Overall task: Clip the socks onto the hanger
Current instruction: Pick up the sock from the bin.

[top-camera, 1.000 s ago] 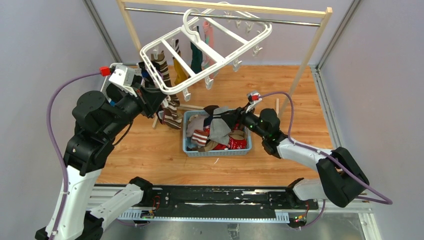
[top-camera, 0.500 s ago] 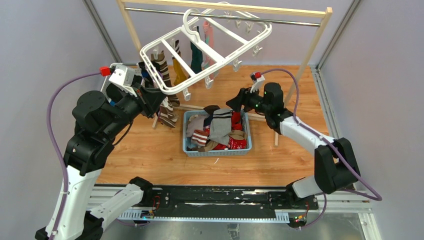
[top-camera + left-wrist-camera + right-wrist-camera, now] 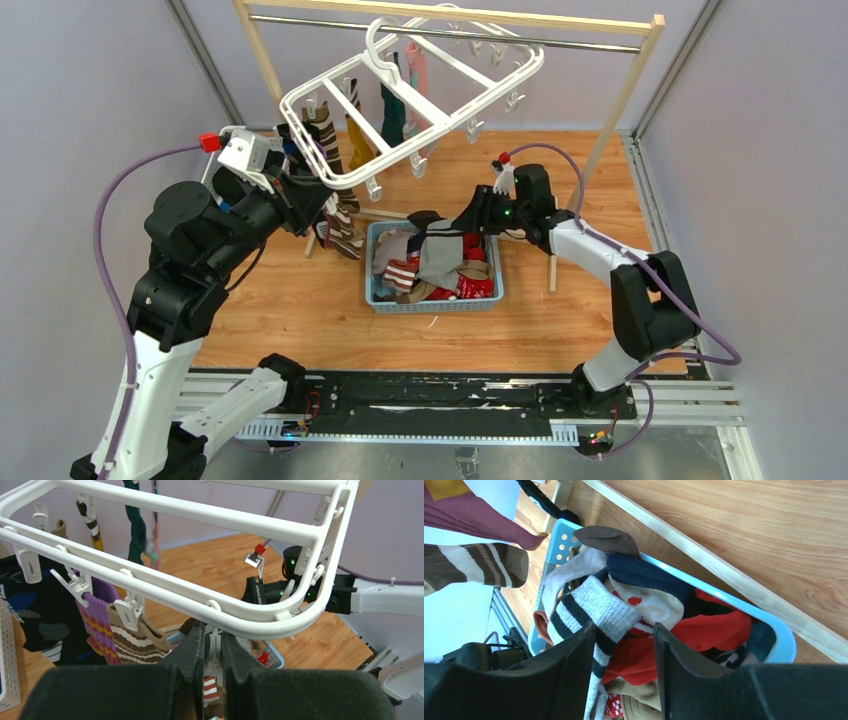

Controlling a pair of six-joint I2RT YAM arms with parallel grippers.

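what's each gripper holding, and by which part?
Left gripper is shut on a small white plastic clip, pinched across its sides, dangling under the white plastic drying hanger. Right gripper: open, nothing held.

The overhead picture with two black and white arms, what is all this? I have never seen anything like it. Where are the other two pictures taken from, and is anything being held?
These are two robot arms fixed at the near edge of a wooden table. The overhead view looks down from behind them. The other two pictures come from a camera on each wrist. The left tool is shut on a small clip under the white drying hanger, where a few hung socks dangle. The right tool is open and holds nothing. It hovers over a blue basket heaped with loose socks.
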